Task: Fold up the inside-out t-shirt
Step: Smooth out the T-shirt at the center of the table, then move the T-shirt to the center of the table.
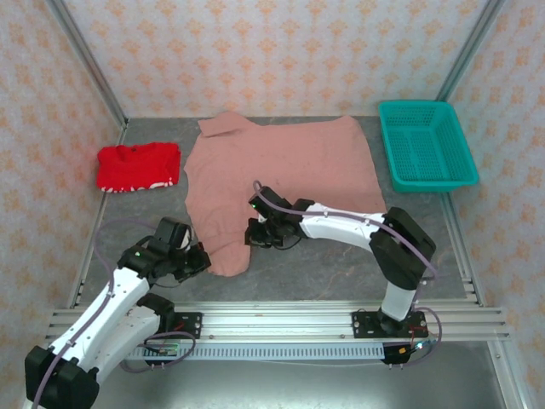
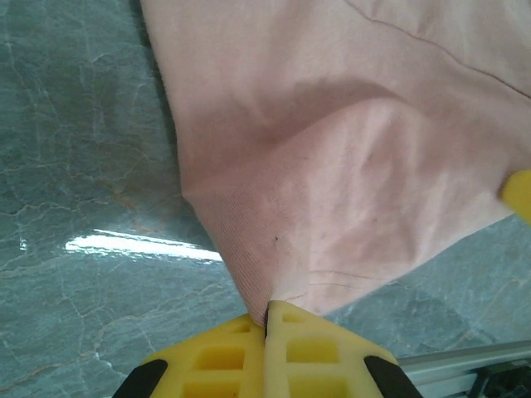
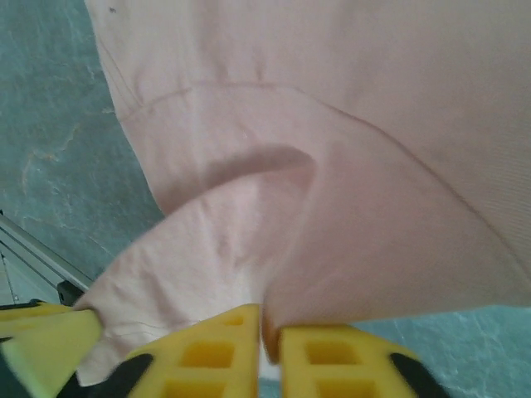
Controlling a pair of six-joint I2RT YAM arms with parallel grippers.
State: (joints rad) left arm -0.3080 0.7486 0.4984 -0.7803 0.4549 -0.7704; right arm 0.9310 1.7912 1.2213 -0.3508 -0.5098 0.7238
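The inside-out t-shirt (image 1: 289, 162) is dusty pink and lies spread over the middle of the table, with its near-left end narrowing to a corner. My left gripper (image 1: 203, 258) is shut on that corner; in the left wrist view the yellow fingers (image 2: 267, 319) meet on a pinched fold of the shirt (image 2: 348, 166). Just to the right of it, my right gripper (image 1: 254, 234) holds the near edge. In the right wrist view its jaws (image 3: 270, 340) stand nearly together with a fold of the shirt (image 3: 373, 166) running down between them.
A bright red garment (image 1: 136, 166) lies at the back left. A teal basket (image 1: 424, 145) stands at the back right. The aluminium rail (image 1: 281, 319) carrying the arm bases runs along the near edge. Walls close off three sides. The two grippers are close together.
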